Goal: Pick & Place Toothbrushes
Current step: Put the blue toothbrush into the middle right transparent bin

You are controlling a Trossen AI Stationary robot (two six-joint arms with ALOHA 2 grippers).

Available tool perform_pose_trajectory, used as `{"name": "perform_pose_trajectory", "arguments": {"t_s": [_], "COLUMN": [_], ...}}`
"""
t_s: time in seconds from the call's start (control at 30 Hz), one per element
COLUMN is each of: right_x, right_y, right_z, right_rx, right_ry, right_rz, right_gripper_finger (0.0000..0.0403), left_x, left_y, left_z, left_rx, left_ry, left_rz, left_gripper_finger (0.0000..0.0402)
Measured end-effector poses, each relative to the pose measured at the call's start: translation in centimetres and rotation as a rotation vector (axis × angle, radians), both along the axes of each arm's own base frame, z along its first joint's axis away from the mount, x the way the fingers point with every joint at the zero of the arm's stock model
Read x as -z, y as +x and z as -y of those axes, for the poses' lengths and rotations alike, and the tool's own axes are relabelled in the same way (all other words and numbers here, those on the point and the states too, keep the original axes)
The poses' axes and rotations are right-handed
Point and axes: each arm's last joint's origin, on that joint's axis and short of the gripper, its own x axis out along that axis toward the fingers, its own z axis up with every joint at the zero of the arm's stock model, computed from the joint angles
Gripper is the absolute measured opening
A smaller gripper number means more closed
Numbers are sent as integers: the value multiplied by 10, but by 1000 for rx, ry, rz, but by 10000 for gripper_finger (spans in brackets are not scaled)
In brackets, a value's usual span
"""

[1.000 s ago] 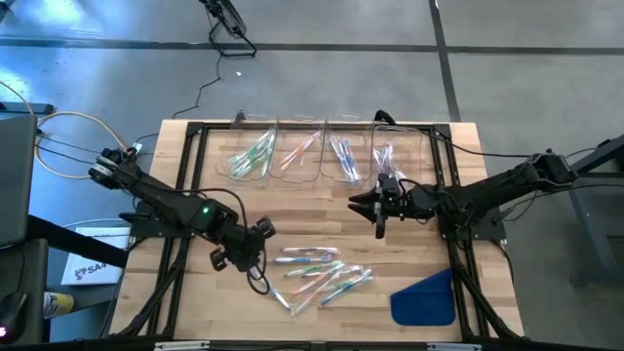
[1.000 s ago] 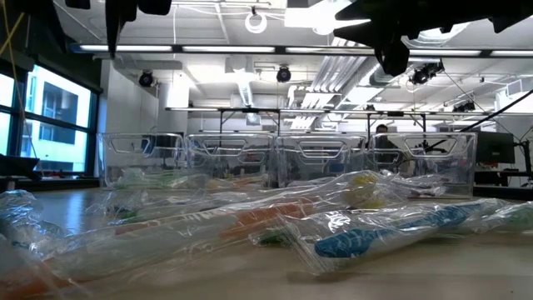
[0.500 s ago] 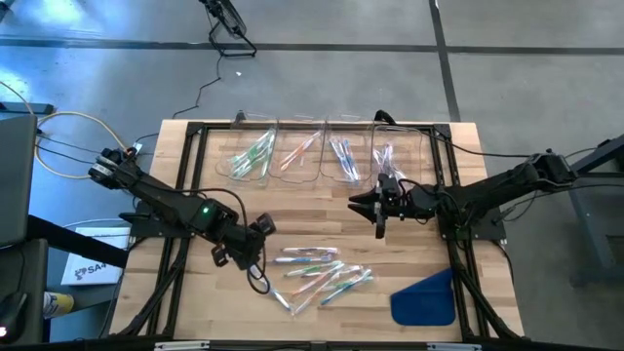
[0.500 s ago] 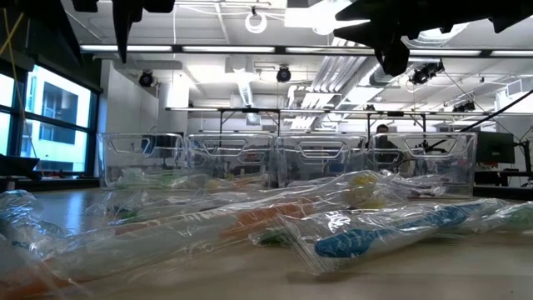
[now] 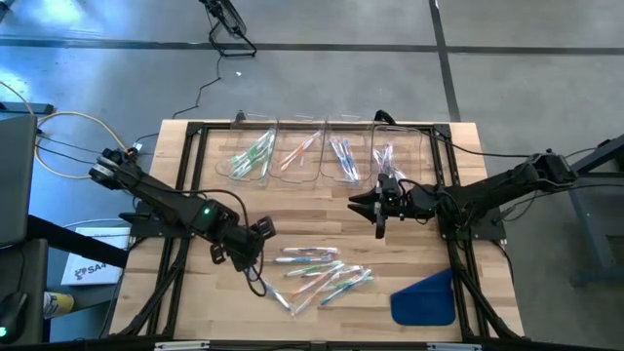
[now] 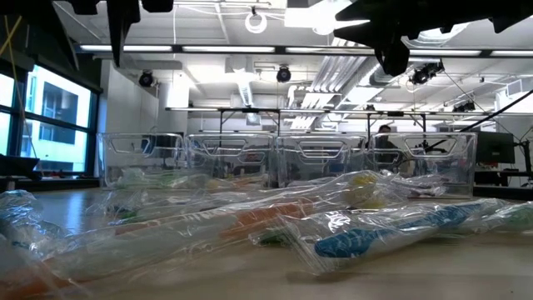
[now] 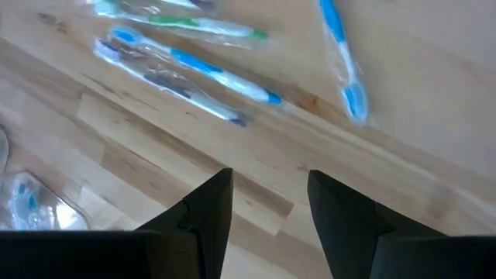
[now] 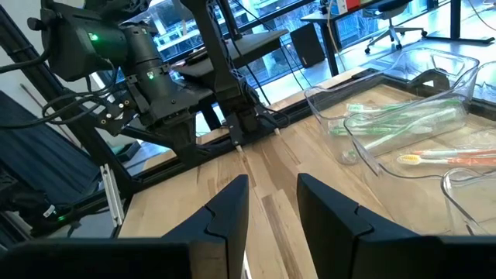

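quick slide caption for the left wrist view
Open left gripper, empty, above bare wood near wrapped toothbrushes on the table.

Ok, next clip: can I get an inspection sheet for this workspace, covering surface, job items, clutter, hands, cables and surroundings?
Surface: wooden table on a black frame, bare between the bins and the pile.
Job's things: wrapped toothbrushes lie loose near the front; four clear bins along the far edge each hold some.
Clutter: blue cloth at the front right corner.
Grippers: left hand open, empty, over bare wood beside the pile; right hand open, empty, in front of the bins.
Cables: yellow and dark leads run to the left arm.
Surroundings: grey concrete floor; desks and ceiling lights behind.
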Motion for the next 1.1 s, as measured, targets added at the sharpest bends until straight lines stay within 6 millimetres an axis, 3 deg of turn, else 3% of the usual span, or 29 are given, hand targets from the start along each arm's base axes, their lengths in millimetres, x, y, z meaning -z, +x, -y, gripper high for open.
{"name": "perform_pose_trajectory", "arguments": {"t_s": [0.23, 0.47, 0.87, 1.1], "right_x": [2, 2, 2, 3], "right_y": [0, 0, 0, 0], "right_z": [0, 0, 0, 1], "right_rx": [0, 0, 3, 4], "right_ry": [-4, -5, -22, -23], "right_rz": [-18, -23, -26, -29], "right_gripper_finger": [104, 104, 104, 104], "left_x": [4, 6, 36, 40], "left_y": [1, 6, 21, 24], "left_z": [1, 5, 14, 15], "left_rx": [26, -174, -105, -105], "left_ry": [16, -130, -46, -43], "left_rz": [-35, -38, -143, -153], "left_gripper_finger": [163, 163, 163, 163]}}
